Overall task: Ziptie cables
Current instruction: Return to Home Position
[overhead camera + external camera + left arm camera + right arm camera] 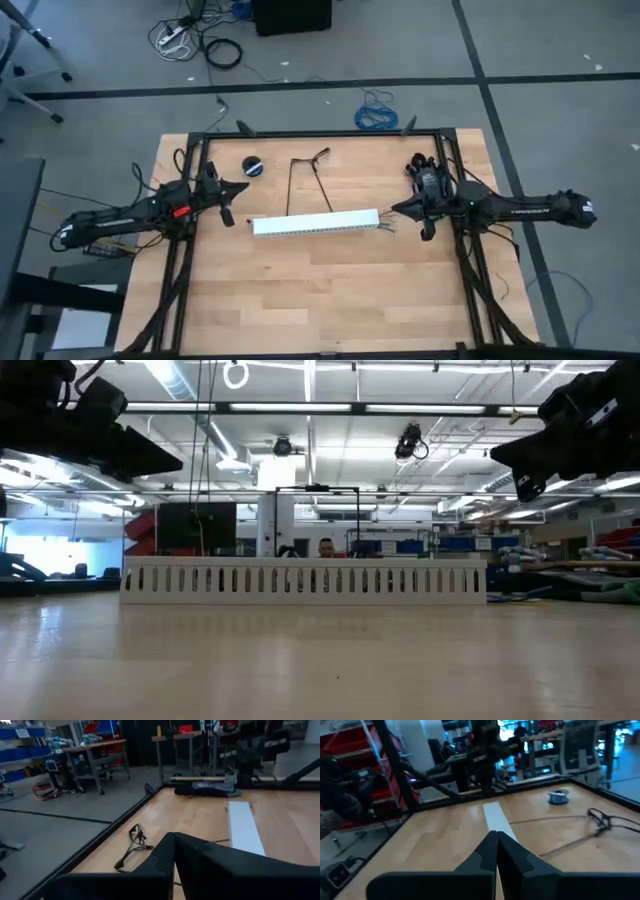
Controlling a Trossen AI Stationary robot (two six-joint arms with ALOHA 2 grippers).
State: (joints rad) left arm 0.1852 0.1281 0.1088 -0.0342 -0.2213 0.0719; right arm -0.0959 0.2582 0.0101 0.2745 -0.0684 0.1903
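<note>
A white slotted strip [315,223] lies flat across the middle of the table, and thin grey wire ends [386,227] poke out of its right end. Behind it a dark thin bunch of cables [310,180], bent like a hairpin with a knot at its far end [600,820], lies on the wood. My left gripper [243,186] hovers shut to the left of the strip, above the table. My right gripper [393,210] hovers shut just off the strip's right end. Neither has anything between its fingers [174,845] [496,840].
A small dark round spool [252,165] sits at the far left of the table, near my left gripper. A black frame [330,133] runs along the table's far edge and sides. A blue coiled cable [375,115] lies on the floor beyond.
</note>
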